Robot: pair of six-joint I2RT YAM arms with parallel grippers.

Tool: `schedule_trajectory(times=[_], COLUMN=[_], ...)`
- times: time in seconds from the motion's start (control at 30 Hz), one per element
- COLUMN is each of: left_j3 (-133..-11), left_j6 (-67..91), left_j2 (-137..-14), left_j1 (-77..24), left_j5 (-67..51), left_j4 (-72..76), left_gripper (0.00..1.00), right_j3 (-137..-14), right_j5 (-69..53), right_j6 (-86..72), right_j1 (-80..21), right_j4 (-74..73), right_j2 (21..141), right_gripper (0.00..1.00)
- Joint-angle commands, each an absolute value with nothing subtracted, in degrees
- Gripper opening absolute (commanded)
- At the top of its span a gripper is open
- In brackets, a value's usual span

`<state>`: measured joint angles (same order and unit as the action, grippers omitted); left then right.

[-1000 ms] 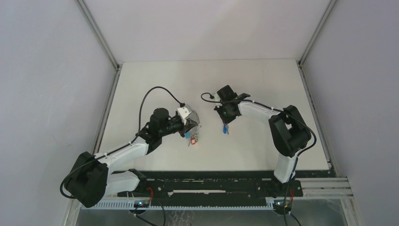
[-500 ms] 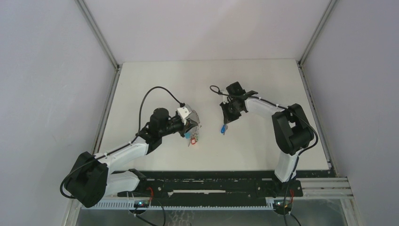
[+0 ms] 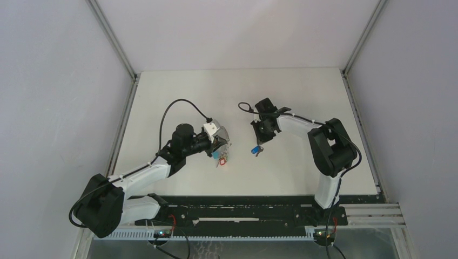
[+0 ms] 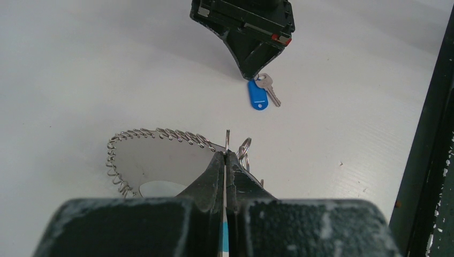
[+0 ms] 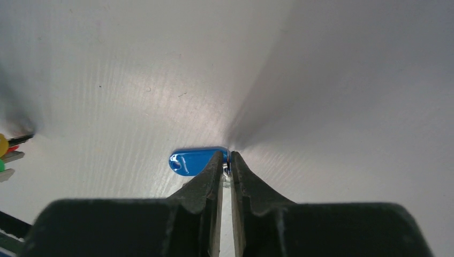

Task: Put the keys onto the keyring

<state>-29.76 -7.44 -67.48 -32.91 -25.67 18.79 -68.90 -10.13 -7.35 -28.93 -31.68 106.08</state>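
Left to right. At left, the left gripper (image 4: 225, 155) is clamped tight on the thin wire of the keyring (image 4: 160, 133), with no gap between its jaws. A short stub of wire stands up just past the fingertips, and the row of small silver wire coils fans away from the grip in an arc. In the view from above, red and cyan pieces hang beneath the gripper. Holding the loop by its wire, rather than leaving it flat, appears meant to keep it steady and present a free end for threading. That is a judgement, since the opening of the loop cannot be made out. Towards the middle of the white table (image 4: 80, 64), the blue-tagged key (image 4: 257, 98) lies flat, well apart from the ring and not yet on it. The silver key (image 4: 272, 92) is splayed to one side of the oval tag. At right, the right gripper (image 5: 226, 158) comes down steeply on this key, its tips set at the end where tag and key join. The jaws stand almost together with only a thin slit between them. Whether they pinch that joint or merely rest against it cannot be told. The key lies directly under the fingertips, its blue tag reaching out to one side of them.
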Motion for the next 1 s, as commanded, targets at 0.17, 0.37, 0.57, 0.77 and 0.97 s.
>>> schedule_trajectory(times=[0.17,0.37,0.57,0.77,0.97], left_j3=[-29.28,-29.42,-29.19,-29.18,-29.19], left_j6=[-6.69,-6.59,-6.66,-6.65,-6.58], left_j2=[-66.85,-66.82,-66.47,-66.47,-66.56], left_j1=[-32.70,-32.70,-32.70,-32.70,-32.70], left_j5=[-26.50,-26.54,-26.54,-26.55,-26.55], left_j4=[22.66,22.68,22.67,22.68,22.68], left_gripper=[0.00,0.00,0.00,0.00,0.00], right_j3=[-70.40,-70.40,-70.40,-70.40,-70.40], right_j5=[-2.88,-3.90,-7.14,-9.24,-10.29], right_j6=[-7.87,-7.38,-8.24,-8.61,-8.99], right_j1=[-31.46,-31.37,-29.63,-29.31,-28.87], right_j4=[-32.50,-33.34,-32.78,-32.06,-32.53], right_j2=[104.54,102.83,103.18,103.88,104.55], right_gripper=[0.21,0.23,0.23,0.20,0.17])
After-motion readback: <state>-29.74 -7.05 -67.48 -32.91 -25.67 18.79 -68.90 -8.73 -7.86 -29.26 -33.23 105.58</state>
